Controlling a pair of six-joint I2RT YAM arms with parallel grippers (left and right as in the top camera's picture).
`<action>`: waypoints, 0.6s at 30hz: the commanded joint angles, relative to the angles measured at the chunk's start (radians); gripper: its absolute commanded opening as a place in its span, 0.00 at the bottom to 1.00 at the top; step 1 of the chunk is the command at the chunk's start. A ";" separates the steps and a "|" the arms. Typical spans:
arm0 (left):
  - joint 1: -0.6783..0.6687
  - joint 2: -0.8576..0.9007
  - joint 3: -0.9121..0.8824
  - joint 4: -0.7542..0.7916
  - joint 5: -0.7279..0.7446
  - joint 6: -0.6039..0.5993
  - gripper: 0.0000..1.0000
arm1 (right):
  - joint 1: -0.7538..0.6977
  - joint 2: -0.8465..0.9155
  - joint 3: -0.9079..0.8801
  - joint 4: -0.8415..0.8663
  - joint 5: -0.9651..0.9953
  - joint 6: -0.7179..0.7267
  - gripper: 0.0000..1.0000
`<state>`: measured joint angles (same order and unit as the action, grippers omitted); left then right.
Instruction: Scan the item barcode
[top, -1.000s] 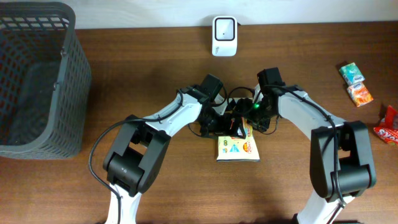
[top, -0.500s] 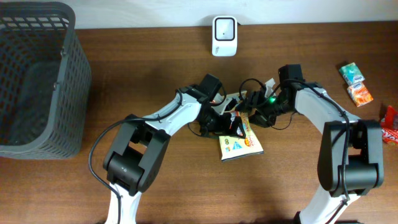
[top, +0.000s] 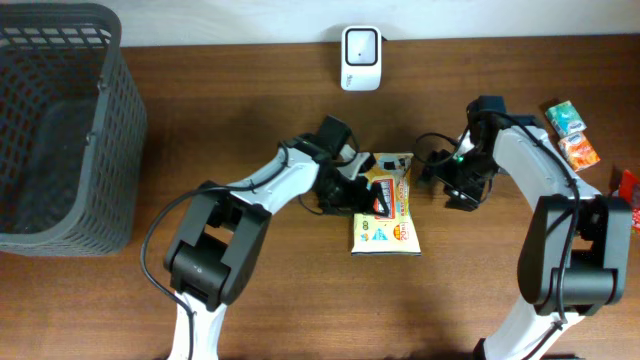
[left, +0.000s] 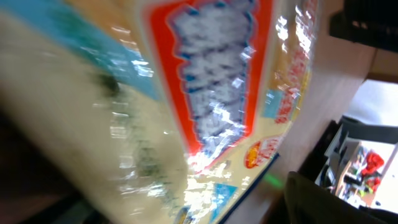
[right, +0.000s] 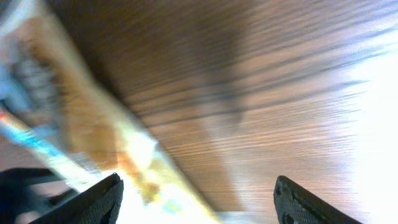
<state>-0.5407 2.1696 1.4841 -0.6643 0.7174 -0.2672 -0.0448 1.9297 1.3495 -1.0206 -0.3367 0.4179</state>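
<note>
Though blurry, seemingly glossy crinkled packet (top: 386, 236)

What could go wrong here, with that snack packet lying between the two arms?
The left gripper meets the snack packet only at its edge, so the glossy, floppy film might slip or fold when lifted. No barcode shows on the upturned face, so the packet may need turning before the scanner can read it. The right gripper is open and apart from the packet, so it gives no support.

Dark wood tbl (top: 250, 120) — pale strip (top: 500, 15) along far edge.
</note>
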 joint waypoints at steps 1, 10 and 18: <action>0.063 0.056 -0.028 -0.003 -0.066 0.021 0.75 | -0.002 -0.010 -0.013 -0.031 0.161 -0.028 0.71; 0.074 0.056 -0.028 0.023 -0.106 -0.028 0.65 | 0.036 -0.010 -0.170 0.126 -0.021 -0.017 0.17; 0.069 0.058 -0.029 0.023 -0.153 -0.088 0.82 | 0.120 -0.010 -0.195 0.196 -0.085 0.066 0.07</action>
<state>-0.4683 2.1750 1.4876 -0.6319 0.6918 -0.3382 0.0532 1.9289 1.1698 -0.8387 -0.3641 0.4500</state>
